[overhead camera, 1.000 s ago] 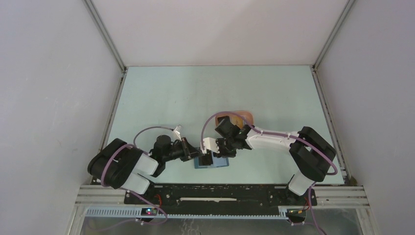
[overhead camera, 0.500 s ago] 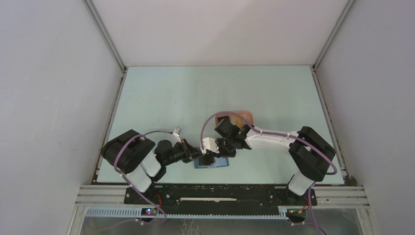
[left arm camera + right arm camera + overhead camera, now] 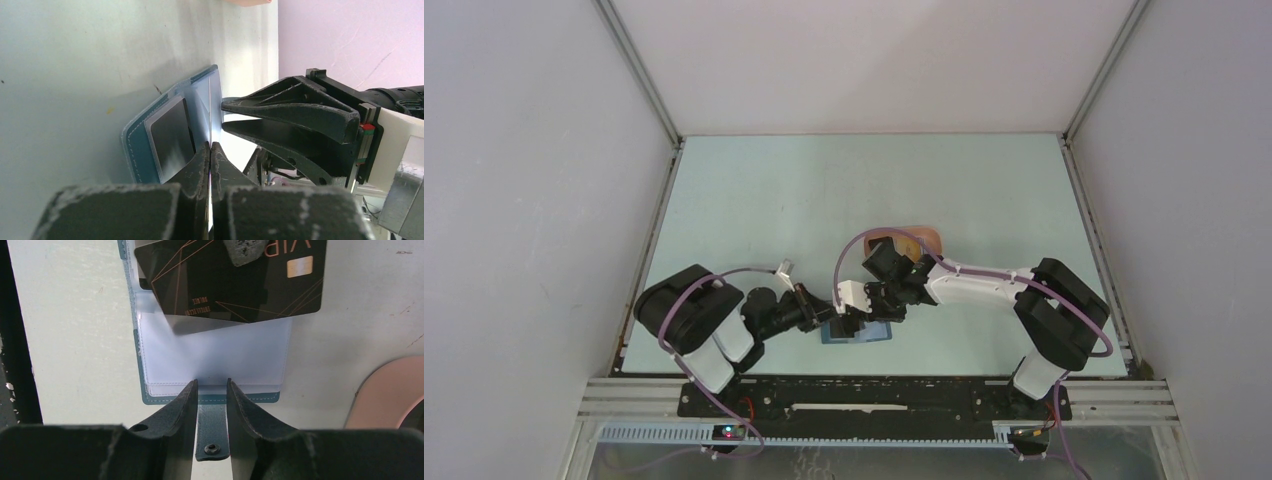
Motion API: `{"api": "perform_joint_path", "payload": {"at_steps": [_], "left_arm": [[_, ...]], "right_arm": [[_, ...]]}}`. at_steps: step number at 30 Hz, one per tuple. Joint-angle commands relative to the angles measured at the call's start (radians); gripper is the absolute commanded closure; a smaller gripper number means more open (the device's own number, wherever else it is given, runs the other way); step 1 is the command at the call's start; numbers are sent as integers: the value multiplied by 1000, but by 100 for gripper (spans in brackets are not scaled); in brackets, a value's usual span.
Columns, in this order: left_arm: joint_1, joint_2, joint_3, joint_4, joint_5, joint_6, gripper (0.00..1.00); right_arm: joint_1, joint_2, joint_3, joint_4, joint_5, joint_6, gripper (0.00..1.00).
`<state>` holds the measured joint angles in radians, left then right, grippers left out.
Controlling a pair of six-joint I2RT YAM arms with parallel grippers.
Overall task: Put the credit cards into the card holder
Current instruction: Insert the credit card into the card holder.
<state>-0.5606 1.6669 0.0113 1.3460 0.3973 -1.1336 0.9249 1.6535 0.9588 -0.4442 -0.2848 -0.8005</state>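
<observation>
The blue card holder (image 3: pixel 212 399) lies open on the table, its clear sleeves facing up, also visible in the top view (image 3: pixel 876 333). A black credit card (image 3: pixel 215 285) with gold lines has its lower edge just above the top clear sleeve. My left gripper (image 3: pixel 211 145) is shut on this card, which shows edge-on as a thin line (image 3: pixel 209 107). My right gripper (image 3: pixel 211 382) stands at the holder's near edge. Its jaws are a little apart, and the snap tab (image 3: pixel 212 440) lies flat between them. Both grippers meet over the holder in the top view.
A salmon-pink oval tray (image 3: pixel 919 240) sits just beyond the right wrist, and its rim shows at lower right in the right wrist view (image 3: pixel 395 390). The right gripper's fingers (image 3: pixel 290 107) fill the space beside the held card. The metal rail runs along the near table edge.
The left arm's shoulder and elbow have swung right and forward, towards the card holder. In the last half second it has barely moved. The right arm keeps its place.
</observation>
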Motion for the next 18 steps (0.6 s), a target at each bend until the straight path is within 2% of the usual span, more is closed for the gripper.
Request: {"api": "perform_joint_path", "payload": {"at_steps": [1,6,11,14,18], "left_arm": [[-23,19,-61,45,18,-36,100],[-36,11,-64,12,24,-53,100],[-41,-42,-50,-115,19,-53,100],[-42,-135,-41,-251,2,-30,100],[-52,-276,33,-533,-19,47,100]], "right_arm": [[15,12,27,-19,23,14,64],[21,12,27,-18,27,14,63],[23,11,27,-16,33,16,62],[24,11,28,-16,35,17,61],[28,13,27,-15,36,16,60]]}}
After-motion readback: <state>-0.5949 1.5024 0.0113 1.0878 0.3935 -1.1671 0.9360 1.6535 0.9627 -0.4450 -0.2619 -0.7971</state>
